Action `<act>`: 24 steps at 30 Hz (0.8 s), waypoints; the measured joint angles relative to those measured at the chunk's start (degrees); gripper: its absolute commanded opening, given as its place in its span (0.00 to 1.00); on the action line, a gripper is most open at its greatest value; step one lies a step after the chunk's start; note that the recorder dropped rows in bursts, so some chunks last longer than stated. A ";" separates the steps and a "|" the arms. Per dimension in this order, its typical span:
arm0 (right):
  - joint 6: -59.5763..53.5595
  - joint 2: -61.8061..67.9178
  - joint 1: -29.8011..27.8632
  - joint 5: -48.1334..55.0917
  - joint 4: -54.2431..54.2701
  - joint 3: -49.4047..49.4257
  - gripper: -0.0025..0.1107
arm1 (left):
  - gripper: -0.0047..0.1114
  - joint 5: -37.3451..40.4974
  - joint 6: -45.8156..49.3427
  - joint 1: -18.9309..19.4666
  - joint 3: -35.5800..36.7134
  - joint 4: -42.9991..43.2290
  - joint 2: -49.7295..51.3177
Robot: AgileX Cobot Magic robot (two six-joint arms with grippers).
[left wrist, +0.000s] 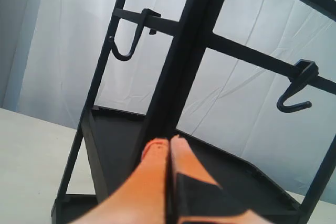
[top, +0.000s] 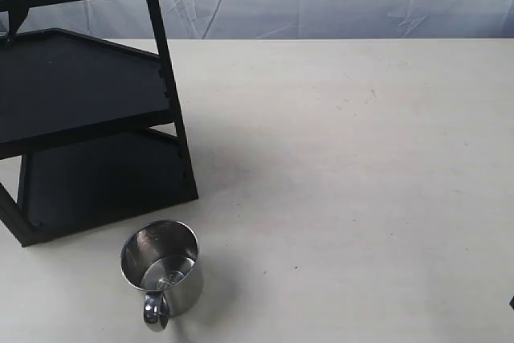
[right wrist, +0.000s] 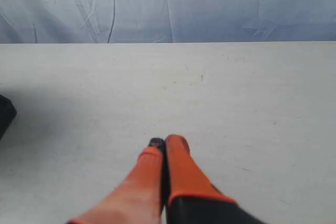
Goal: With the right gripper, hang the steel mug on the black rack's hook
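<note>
While the steel mug [top: 161,272] is standing upright on the bench [top: 345,166], just beside the front corner of the black rack [top: 88,130], nothing has yet been gripped, so the step in hand is judged to be the approach and the grasp. The mug's open mouth is turned upward and its looped handle [top: 155,309] is pointed toward the near edge of the bench, away from the rack. The right gripper [right wrist: 164,143] is seen in its wrist view with the jaws pressed together and empty, over bare bench, well apart from the mug; in the exterior view this arm is almost out of sight. The left gripper [left wrist: 169,141] is also closed on nothing and is directed at the rack's slanted post. Two hooks [left wrist: 125,39] are carried on the crossbar, the second one [left wrist: 295,88] further along it. To do the step well, the jaws should first be opened wide, then brought to the mug from the right side. It is advised that the rim or wall be taken, not the handle, because the loop must be left free for the hook. As the polished surface is probably slippery, a firm and centred grip is recommended, and the mug should be lifted clear of the rack's lower shelf before it is turned.
</note>
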 measured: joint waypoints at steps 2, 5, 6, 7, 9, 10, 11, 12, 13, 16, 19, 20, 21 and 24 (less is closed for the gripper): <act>0.00 0.00 0.00 0.00 0.00 0.00 0.02 | 0.04 0.00 0.00 0.00 0.00 0.00 0.00; 0.00 0.00 0.00 -0.10 0.00 0.00 0.02 | 0.04 0.00 0.00 0.00 0.00 0.00 0.00; 0.00 0.00 0.00 -0.48 -0.14 0.00 0.02 | 0.04 0.00 0.00 0.00 0.00 0.00 0.00; 0.00 0.00 0.00 -1.27 -0.01 0.00 0.02 | 0.04 0.00 0.00 0.00 0.00 0.00 0.00; 0.00 0.00 0.00 -3.92 2.51 0.00 0.02 | 0.04 0.00 0.00 0.00 0.00 0.00 0.00; 0.00 0.00 0.00 -5.77 5.21 0.00 0.02 | 0.04 0.00 0.00 0.00 0.00 0.00 0.00; 0.00 0.00 0.00 -7.73 8.51 0.00 0.02 | 0.04 0.00 0.00 0.00 0.00 0.00 0.00; 0.00 0.00 0.00 -9.74 12.27 0.00 0.02 | 0.04 0.00 0.00 0.00 0.00 0.00 0.00; 0.00 0.00 0.00 -11.83 16.26 0.00 0.02 | 0.04 0.00 0.00 0.00 0.00 0.00 0.00; 1.10 0.00 0.00 -17.90 29.23 0.00 0.02 | 0.04 0.00 0.00 0.00 0.00 0.00 0.00; 2.81 -0.06 0.00 -19.29 43.28 0.00 0.02 | 0.04 0.00 0.00 0.00 0.00 0.00 0.00; 3.24 -0.06 0.00 -19.11 46.70 0.00 0.02 | 0.04 0.00 0.00 0.00 0.00 0.00 0.00; 3.39 -0.06 0.00 -18.66 49.25 0.00 0.01 | 0.04 0.00 0.00 0.00 0.00 0.00 0.00; 3.62 -0.06 0.00 -15.39 52.65 0.00 0.01 | 0.04 0.00 0.00 0.00 0.00 0.00 0.00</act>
